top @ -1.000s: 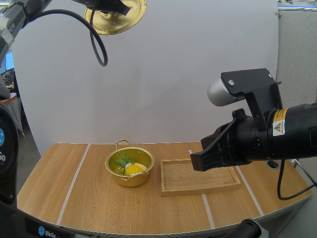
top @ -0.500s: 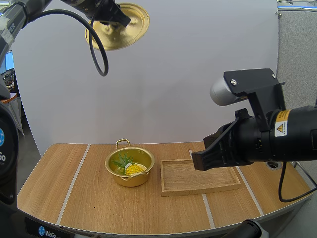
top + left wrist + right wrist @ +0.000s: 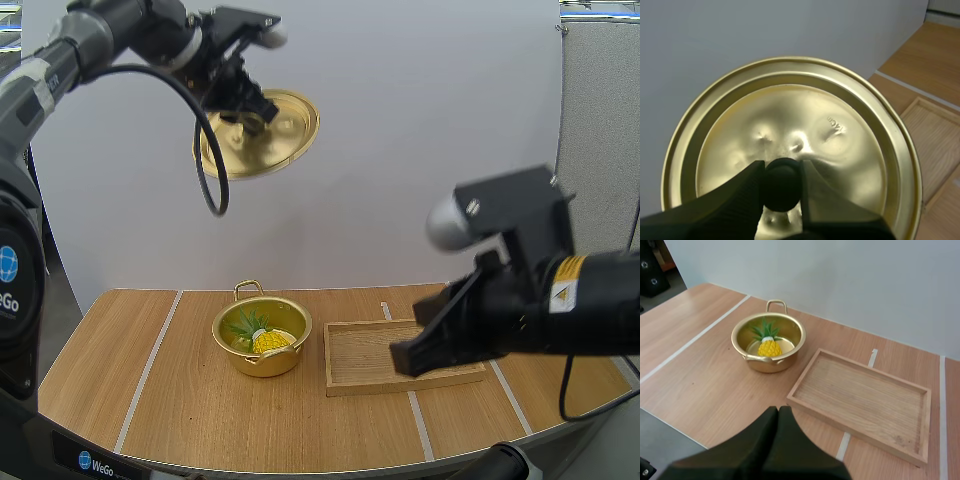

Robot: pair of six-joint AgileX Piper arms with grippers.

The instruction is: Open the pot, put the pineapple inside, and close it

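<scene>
A gold pot [image 3: 262, 337] [image 3: 768, 343] stands lidless on the table, with a small yellow pineapple [image 3: 270, 341] [image 3: 769, 346] lying inside it. High above the pot, my left gripper [image 3: 245, 108] [image 3: 782, 182] is shut on the black knob [image 3: 782, 183] of the gold lid [image 3: 256, 134] [image 3: 792, 150], which hangs tilted in the air. My right gripper [image 3: 412, 358] [image 3: 778, 412] hovers over the wooden tray [image 3: 400, 355] [image 3: 862, 402], its fingers lying together as one dark wedge, holding nothing.
The wooden tray lies to the right of the pot with nothing in it. White tape lines [image 3: 148, 371] cross the table. The table's front edge curves close below the tray.
My left gripper has carried the lid down and to the right, closer to the space above the pot. The right arm has dropped a little.
</scene>
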